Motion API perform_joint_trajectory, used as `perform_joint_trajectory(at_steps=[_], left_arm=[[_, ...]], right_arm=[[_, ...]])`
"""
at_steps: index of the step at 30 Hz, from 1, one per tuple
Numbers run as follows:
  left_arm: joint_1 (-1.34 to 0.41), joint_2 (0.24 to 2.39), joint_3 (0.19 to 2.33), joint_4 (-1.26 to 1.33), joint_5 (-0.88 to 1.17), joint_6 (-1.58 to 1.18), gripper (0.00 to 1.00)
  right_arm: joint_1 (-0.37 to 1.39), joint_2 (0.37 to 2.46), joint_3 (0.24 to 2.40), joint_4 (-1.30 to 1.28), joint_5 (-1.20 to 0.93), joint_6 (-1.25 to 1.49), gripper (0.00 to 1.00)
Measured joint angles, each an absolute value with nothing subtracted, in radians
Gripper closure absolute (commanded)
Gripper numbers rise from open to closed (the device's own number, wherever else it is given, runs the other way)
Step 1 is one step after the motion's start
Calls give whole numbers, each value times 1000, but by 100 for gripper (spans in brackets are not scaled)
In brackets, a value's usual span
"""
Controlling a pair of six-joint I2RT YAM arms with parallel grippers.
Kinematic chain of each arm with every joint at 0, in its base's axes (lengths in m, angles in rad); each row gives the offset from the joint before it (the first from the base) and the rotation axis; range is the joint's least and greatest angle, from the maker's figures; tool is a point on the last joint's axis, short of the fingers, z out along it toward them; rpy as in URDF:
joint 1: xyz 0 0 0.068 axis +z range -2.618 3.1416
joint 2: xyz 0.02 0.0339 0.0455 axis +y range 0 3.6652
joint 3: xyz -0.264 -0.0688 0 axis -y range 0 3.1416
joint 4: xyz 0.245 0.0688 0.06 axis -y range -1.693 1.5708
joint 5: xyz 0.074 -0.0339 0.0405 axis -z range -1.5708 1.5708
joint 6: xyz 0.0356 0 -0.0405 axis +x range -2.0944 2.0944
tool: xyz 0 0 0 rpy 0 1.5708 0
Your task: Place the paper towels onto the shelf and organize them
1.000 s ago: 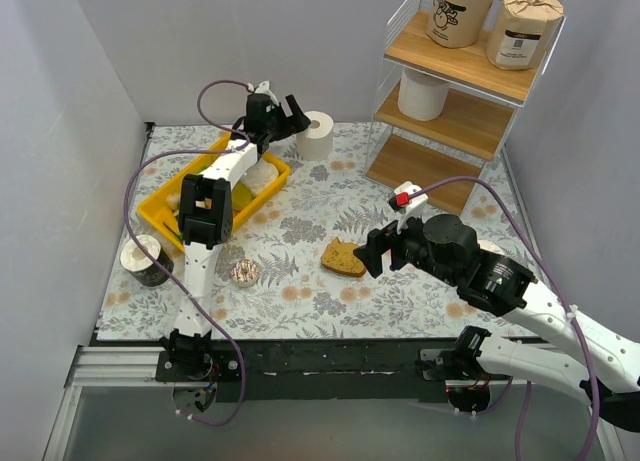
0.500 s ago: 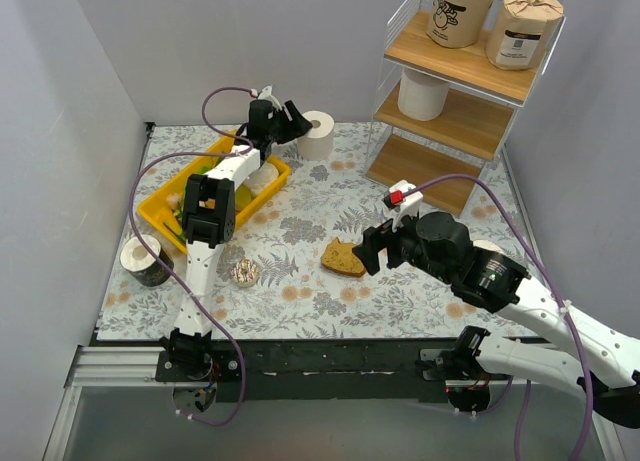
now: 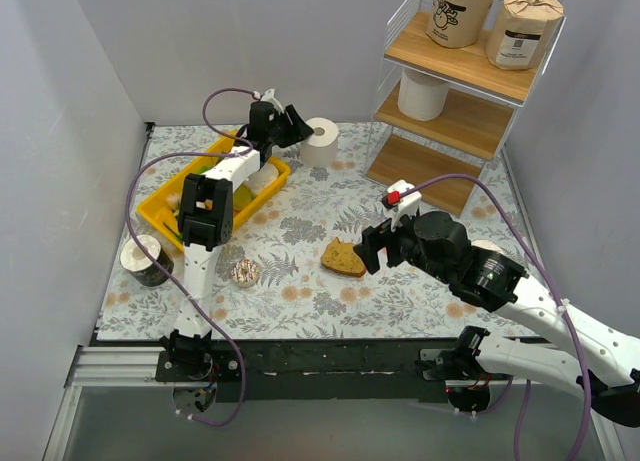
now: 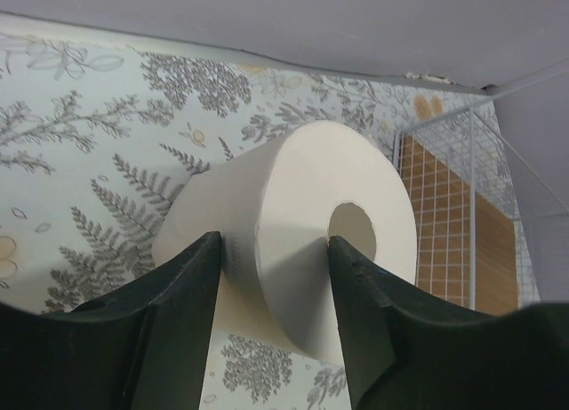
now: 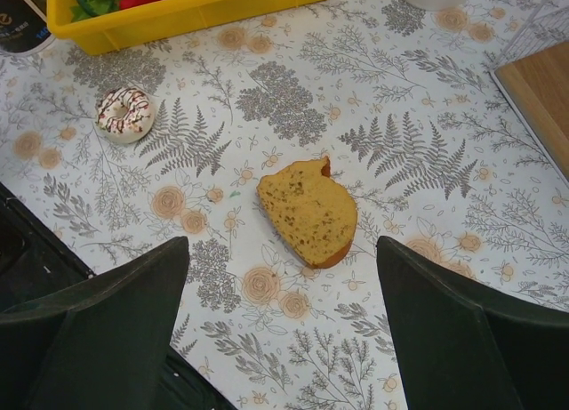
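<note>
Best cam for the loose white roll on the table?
Left wrist: white roll fills the frame, core visible, framed by end effector fingers. Top external shows it small; right wrist clips its edge.

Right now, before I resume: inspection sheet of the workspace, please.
Surface: table, fern-print cover, flat.
Job's things: shelf holds two tan rolls on the top board and a white roll on the middle board. A second white roll stands on the table near the back wall. A dark roll stands at the left edge. Sixth roll not seen.
Clutter: yellow tray, bread slice, donut.
Grippers: left gripper closed on the second white roll; right gripper open above the bread slice.
Cables: purple cables loop off both arms; no snag seen.
Surroundings: plain walls, black rail at the near edge.
</note>
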State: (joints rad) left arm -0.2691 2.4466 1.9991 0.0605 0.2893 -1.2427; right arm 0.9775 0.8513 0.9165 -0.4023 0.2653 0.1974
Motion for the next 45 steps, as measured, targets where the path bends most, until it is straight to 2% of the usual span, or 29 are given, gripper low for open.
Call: perform_joint_trajectory(at_steps=[6, 13, 20, 24, 29, 34, 37, 38, 45], left_arm=[[-290, 2360, 1874, 42, 354, -1246, 60], [-344, 2168, 1627, 11, 386, -1246, 61], [-405, 1953, 1390, 24, 440, -1264, 57], [-441, 1837, 1280, 46, 449, -1276, 52], [-465, 1717, 1237, 34, 425, -1272, 30], [-452, 1555, 1236, -50, 312, -1229, 17], [-442, 1382, 1177, -75, 204, -1192, 8], [-439, 1322, 1150, -82, 170, -1181, 2], [-435, 1004, 977, -135, 45, -1121, 2]], right_arm=[[978, 820, 916, -402, 286, 184, 7], [978, 763, 916, -404, 315, 179, 6], [978, 740, 916, -425, 363, 169, 5], [978, 746, 916, -447, 386, 168, 4], [978, 819, 946, -474, 408, 173, 6], [963, 987, 1050, -478, 422, 172, 8], [899, 1114, 1159, -475, 397, 166, 8], [871, 1149, 1185, -470, 384, 161, 9], [695, 1387, 1329, -434, 295, 111, 10]])
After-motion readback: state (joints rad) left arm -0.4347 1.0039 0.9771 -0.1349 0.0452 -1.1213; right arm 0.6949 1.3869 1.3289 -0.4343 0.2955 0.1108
